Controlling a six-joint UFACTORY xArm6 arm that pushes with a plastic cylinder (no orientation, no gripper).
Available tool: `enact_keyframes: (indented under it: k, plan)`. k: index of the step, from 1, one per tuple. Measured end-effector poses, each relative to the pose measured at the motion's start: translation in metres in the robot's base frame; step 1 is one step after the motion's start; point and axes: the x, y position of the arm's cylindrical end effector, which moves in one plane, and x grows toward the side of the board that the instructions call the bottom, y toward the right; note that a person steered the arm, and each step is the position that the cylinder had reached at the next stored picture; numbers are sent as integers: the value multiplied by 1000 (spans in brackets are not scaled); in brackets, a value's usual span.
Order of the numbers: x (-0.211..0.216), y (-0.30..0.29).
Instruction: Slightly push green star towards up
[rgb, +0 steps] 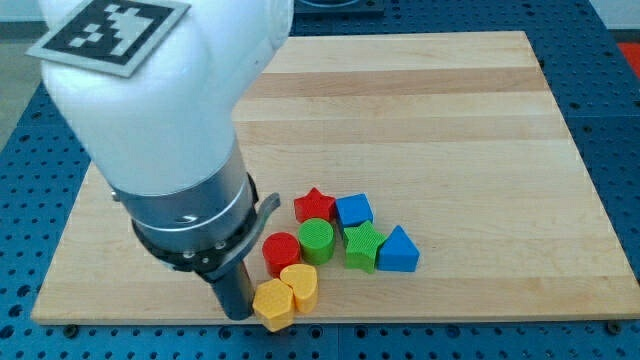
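Observation:
The green star (363, 245) lies on the wooden board (420, 110) in a tight cluster near the view's bottom. It touches the blue cube (353, 210) above it, the blue triangle (398, 250) to its right and the green cylinder (316, 240) to its left. My rod comes down from the big white arm at the view's left, and my tip (237, 314) is at the bottom, left of the cluster, right next to the yellow hexagon (273, 304). The tip is well to the left of and below the green star.
A red star (314, 204), a red cylinder (281, 251) and a yellow heart (300, 285) make up the rest of the cluster. The board's bottom edge (400, 318) runs just below the yellow heart. The arm's body hides the board's left part.

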Motion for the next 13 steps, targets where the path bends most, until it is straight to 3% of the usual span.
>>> enact_keyframes:
  k: [3, 4, 5, 6, 13]
  plan:
    - [-46, -9]
    - [-36, -42]
    - [-3, -48]
    - [2, -43]
    - [2, 7]
